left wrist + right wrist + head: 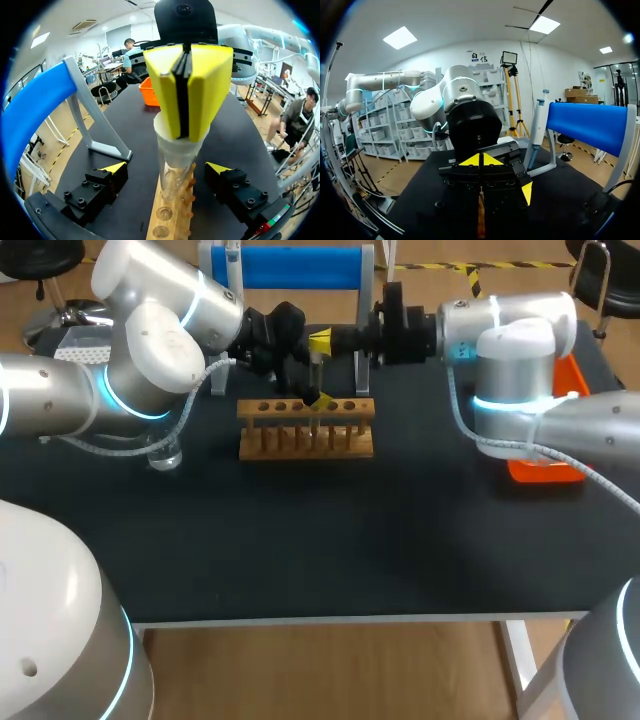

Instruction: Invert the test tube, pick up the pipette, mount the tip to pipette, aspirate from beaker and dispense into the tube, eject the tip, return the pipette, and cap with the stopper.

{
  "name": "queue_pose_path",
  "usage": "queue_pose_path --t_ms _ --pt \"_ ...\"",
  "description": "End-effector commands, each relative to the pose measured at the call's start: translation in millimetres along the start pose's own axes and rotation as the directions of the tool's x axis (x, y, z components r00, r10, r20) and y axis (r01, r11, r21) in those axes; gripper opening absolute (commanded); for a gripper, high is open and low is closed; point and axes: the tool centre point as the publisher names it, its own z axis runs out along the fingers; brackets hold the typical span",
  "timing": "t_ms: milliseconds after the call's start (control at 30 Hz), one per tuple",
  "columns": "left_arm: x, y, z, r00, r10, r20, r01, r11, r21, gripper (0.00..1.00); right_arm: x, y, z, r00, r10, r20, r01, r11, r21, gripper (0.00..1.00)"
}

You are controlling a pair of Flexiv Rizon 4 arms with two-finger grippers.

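Head view: my left arm [150,350] comes in at the upper left of the frame. Its elbow is bent and its wrist is stretched rightward, tilted down toward the rack. Below that elbow, left of centre, a clear beaker [165,454] stands on the dark worktop [350,540]. At upper centre is a wooden test tube rack [300,440]. The test tube [315,375] stands upright over its row of holes, lower end at the top board. Along the top edge behind it is a stand with a blue bar [290,267]. The right claw [320,340] lies level, coming from the right, with its tips at the tube's top. My right arm [510,370] folds at the upper right and covers part of an orange tray [545,472].

Left wrist view shows the left claw [167,167] spread wide and gripping nothing. One finger is on each side of the rack, and the tube is ahead between them, untouched. The other arm's yellow tips are pressed flat together at the tube's pale rim; whether they nip that rim I cannot tell.

Right wrist view shows the pipette [538,127], hanging at the end of the blue-barred stand. The left arm's black wrist sits just ahead of the closed tips.
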Motion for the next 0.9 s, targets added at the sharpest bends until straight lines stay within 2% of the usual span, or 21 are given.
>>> queue_pose_path --t_ms 33,267,467,500,533,567,733,900 --pt "0.0 -0.5 -0.5 1.0 -0.001 -0.002 0.001 1.0 -0.003 1.0 0.3 -4.3 -3.6 1.0 -0.006 0.022 0.008 0.999 -0.049 0.0" --pt "0.0 -0.5 -0.5 1.0 -0.001 -0.002 0.001 1.0 -0.003 1.0 1.9 20.0 -15.6 1.0 -0.011 0.026 0.015 0.988 -0.154 0.0" --pt "0.0 -0.5 -0.5 1.0 -0.001 -0.002 0.001 1.0 -0.003 1.0 -3.0 29.1 -32.0 0.998 -0.021 0.059 0.031 0.984 -0.177 0.0" --pt "0.0 -0.5 -0.5 1.0 -0.001 -0.002 0.001 1.0 -0.003 1.0 -4.2 29.1 -35.9 0.998 -0.02 0.066 0.032 0.984 -0.175 0.12" --pt "0.0 -0.5 -0.5 1.0 -0.001 -0.002 0.001 1.0 -0.003 1.0 -5.0 28.8 -40.3 0.996 -0.03 0.083 0.043 0.986 -0.162 0.41" --pt "0.0 -0.5 -0.5 1.0 -0.001 -0.002 0.001 1.0 -0.003 1.0 -5.7 28.4 -44.2 0.995 -0.04 0.095 0.054 0.987 -0.149 1.0" --pt "0.0 -0.5 -0.5 1.0 -0.001 -0.002 0.001 1.0 -0.003 1.0 -6.4 23.7 -64.8 0.975 -0.151 0.163 0.156 0.988 -0.02 1.0" --pt "0.0 -0.5 -0.5 1.0 -0.001 -0.002 0.001 1.0 -0.003 1.0 -4.7 12.7 -83.8 0.933 -0.292 0.208 0.267 0.953 0.141 1.0"
